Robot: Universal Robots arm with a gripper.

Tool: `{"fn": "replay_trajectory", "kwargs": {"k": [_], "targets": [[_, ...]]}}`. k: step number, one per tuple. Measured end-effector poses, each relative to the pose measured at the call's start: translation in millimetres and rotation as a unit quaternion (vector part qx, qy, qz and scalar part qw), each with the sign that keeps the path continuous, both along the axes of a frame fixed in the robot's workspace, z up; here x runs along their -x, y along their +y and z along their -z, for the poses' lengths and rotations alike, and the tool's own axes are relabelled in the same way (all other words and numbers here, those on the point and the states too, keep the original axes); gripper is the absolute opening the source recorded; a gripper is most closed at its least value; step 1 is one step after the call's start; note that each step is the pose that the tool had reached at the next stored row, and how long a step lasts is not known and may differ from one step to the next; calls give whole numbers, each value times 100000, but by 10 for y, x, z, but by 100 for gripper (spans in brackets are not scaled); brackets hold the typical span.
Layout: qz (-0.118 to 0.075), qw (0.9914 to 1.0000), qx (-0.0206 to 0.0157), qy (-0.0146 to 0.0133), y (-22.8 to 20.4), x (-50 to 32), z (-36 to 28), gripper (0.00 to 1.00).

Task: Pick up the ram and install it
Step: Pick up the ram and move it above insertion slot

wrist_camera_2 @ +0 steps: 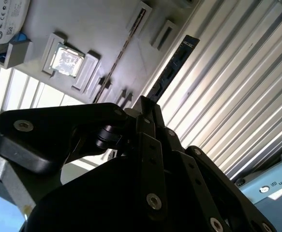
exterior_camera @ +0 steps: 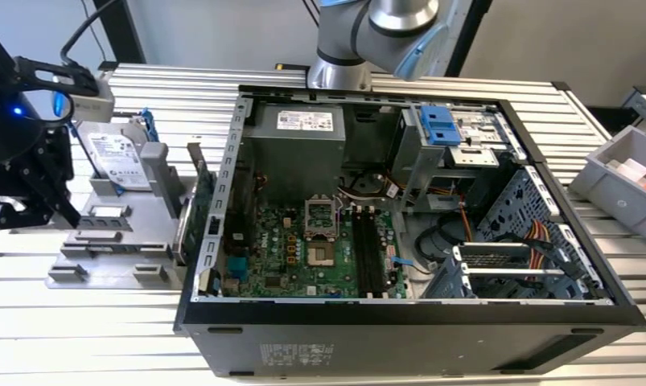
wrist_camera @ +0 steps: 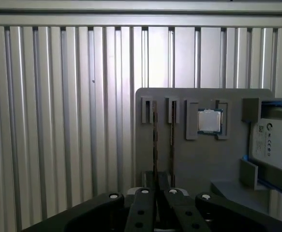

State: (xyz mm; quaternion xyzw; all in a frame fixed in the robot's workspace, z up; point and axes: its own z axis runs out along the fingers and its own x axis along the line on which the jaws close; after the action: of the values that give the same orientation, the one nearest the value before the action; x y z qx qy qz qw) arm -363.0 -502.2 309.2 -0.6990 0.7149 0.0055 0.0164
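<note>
The arm's wrist (exterior_camera: 22, 153) hangs at the exterior view's left, over the near edge of the gray holder (exterior_camera: 97, 241) on the ribbed surface (exterior_camera: 43, 322), well apart from the open computer case (exterior_camera: 409, 330). In the second wrist view the jaws are clamped on the ram (wrist_camera_2: 172, 67), which is seen edge-on just above the holder.

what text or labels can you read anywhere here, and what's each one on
No text is clear enough to quote.
White label on the hard drive: print too small to read.
White label on the power supply: too small to read.
Sticker on the case front: blurred.
Markings on the motherboard: too small to read.
</note>
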Motion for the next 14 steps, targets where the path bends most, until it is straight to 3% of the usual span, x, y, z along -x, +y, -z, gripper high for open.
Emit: {"fn": "replay_trajectory", "kwargs": {"k": [14], "targets": [[51, 100000, -2, -4, 0, 0, -98, 0]]}}
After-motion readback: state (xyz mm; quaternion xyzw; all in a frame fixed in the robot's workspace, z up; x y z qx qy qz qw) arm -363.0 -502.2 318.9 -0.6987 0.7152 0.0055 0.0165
